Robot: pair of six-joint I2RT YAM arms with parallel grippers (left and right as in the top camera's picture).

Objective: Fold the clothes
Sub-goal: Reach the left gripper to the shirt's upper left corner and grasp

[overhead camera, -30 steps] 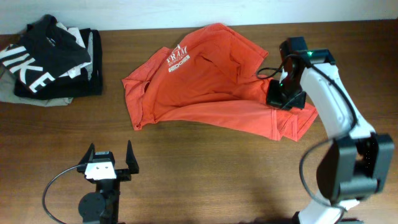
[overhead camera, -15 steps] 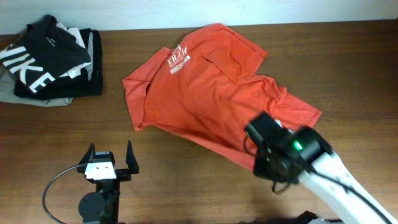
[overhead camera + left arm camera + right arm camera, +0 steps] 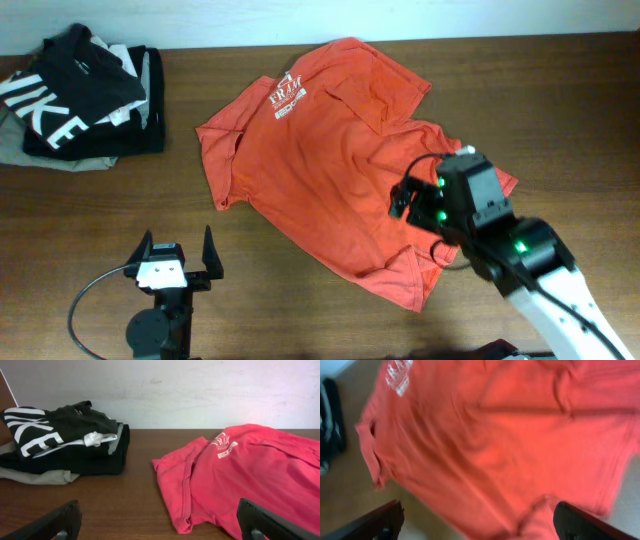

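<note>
The clothes, a red-orange T-shirt (image 3: pixel 330 160), lie spread and wrinkled across the middle of the table, white lettering (image 3: pixel 285 98) facing up near the far edge and one corner (image 3: pixel 410 295) reaching toward the front. My right gripper (image 3: pixel 405 200) hovers above the shirt's right part. In the blurred right wrist view it (image 3: pixel 480 527) stands wide open, with only the shirt (image 3: pixel 495 435) below. My left gripper (image 3: pixel 178 255) rests open at the front left, apart from the shirt. In its wrist view, the shirt's left edge (image 3: pixel 185 490) lies ahead between the open fingers (image 3: pixel 260 520).
A pile of folded garments (image 3: pixel 80 100) sits at the back left, a black one with big white letters (image 3: pixel 35 435) on top. A pale wall (image 3: pixel 200 390) runs behind the table. Bare wood (image 3: pixel 300 300) lies between the left gripper and the shirt.
My right gripper, shut on the shirt's right edge, dragged it toward the front, then opened and let go. The shirt now lies wider toward the front. The left arm has not moved.
</note>
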